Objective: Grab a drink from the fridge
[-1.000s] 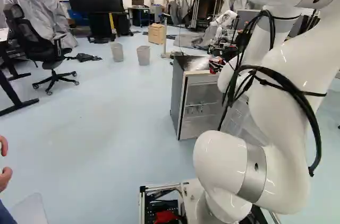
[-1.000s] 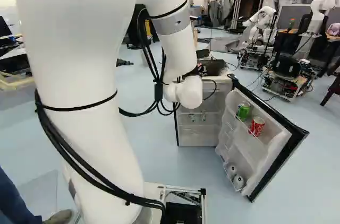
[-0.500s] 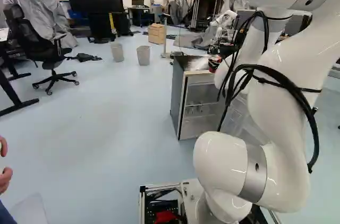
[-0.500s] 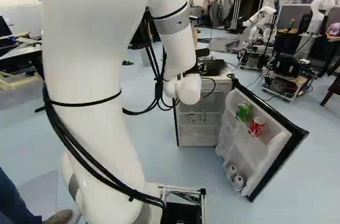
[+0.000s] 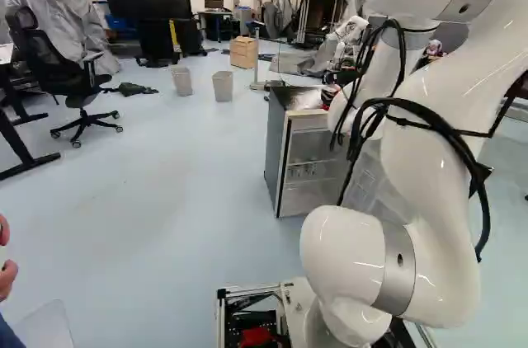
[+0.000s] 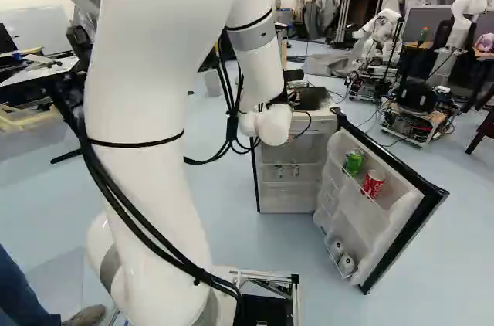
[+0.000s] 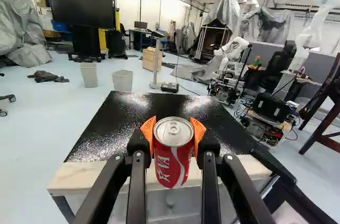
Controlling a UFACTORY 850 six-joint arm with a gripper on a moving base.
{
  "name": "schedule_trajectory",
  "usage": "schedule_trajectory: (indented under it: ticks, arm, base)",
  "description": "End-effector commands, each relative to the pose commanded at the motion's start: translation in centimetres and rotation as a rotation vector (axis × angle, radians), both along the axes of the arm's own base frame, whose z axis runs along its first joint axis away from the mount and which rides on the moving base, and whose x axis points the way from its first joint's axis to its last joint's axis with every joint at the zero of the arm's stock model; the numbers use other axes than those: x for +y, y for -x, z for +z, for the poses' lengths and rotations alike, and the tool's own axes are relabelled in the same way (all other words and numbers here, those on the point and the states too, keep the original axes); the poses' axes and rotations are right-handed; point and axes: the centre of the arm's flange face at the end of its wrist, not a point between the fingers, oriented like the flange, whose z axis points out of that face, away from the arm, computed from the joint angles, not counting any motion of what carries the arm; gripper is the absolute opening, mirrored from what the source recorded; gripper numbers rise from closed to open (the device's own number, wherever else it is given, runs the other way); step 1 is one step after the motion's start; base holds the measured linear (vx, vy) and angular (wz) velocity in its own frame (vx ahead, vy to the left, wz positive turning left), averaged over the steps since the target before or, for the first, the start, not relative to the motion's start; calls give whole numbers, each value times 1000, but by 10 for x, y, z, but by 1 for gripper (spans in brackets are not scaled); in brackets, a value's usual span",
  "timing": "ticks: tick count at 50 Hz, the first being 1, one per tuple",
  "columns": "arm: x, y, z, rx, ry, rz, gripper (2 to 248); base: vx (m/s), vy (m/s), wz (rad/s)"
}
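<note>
The arm (image 5: 355, 249) rises from its base and reaches toward the fridge (image 5: 279, 150). At its far end, the gripper (image 7: 173, 131) is clamped on a red can (image 7: 173, 166), with the orange pads (image 7: 199, 131) pressing it from two sides. The can is upright, its lid showing and its tab unopened, and nothing in the wrist view suggests that it sits crooked in the grip. It is out of the compartments, up by the front edge of the fridge top (image 7: 98, 138); whether any gap lies between it and that edge I cannot tell.

So the main part of the job looks done: the drink is picked and out. What remains, in my judgement, is carrying it well away from the fridge and perhaps handing it over or setting it down, if that counts as part of the task. The likeliest trouble is a knock against the front edge or a slip of the smooth metal, so a level, unhurried retreat seems right.

The fridge door (image 6: 390, 216) stands wide open, so closing it would be a further job, though the task does not ask for it. On its racks are a green can (image 6: 353, 161), another red can (image 6: 373, 183) and two pale round things (image 6: 346, 265) low down, all left for later. Well beyond the fridge stands another robot (image 6: 380, 31), apart from this work.
</note>
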Motion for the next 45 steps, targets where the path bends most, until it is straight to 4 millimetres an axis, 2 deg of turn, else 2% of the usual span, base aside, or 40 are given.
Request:
schedule_trajectory:
  ticks: [37,45]
  arm:
    - [4,-50,-9,22,-19,-12,96]
    - [4,-54,-10,20,-19,-9,96]
  base:
    - [0,0,0]
    - [0,0,0]
